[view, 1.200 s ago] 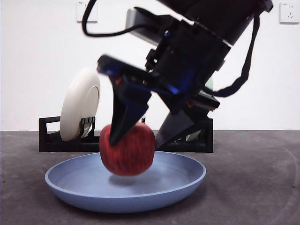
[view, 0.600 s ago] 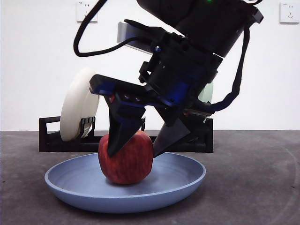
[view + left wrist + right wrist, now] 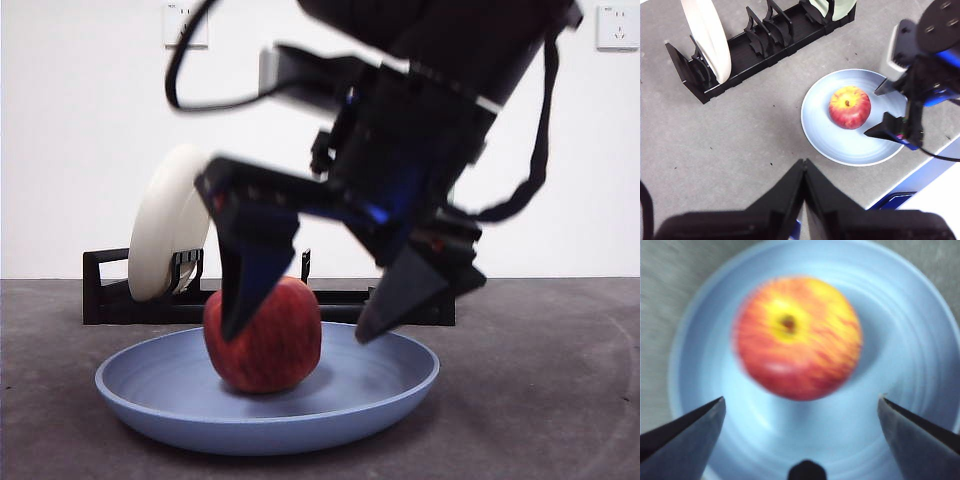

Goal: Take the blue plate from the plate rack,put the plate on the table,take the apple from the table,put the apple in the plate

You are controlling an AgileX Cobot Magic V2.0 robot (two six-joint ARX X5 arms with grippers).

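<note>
The deep-red apple [image 3: 262,335] [image 3: 850,106] [image 3: 797,337] rests inside the light-blue plate [image 3: 130,385] [image 3: 825,130] [image 3: 905,315], which lies flat on the dark grey table [image 3: 560,400]. My right gripper [image 3: 300,328] [image 3: 872,113] [image 3: 800,400] hovers just beside the apple. It is open, with its jaws spread wide to either side and touching nothing. The left gripper [image 3: 804,164] is shut and empty, held high above the table some way from the plate. Behind the plate stands the black plate rack [image 3: 110,300] [image 3: 755,55].
A cream plate [image 3: 170,225] [image 3: 707,35] stands upright in one end of the rack. A pale green plate [image 3: 832,7] stands at the other end. The right arm's dark bulk fills the upper middle of the front view.
The right gripper lowered the apple onto the blue plate, then opened and let it go. Its jaws now stand wider and slightly lower, and the apple sits still.
</note>
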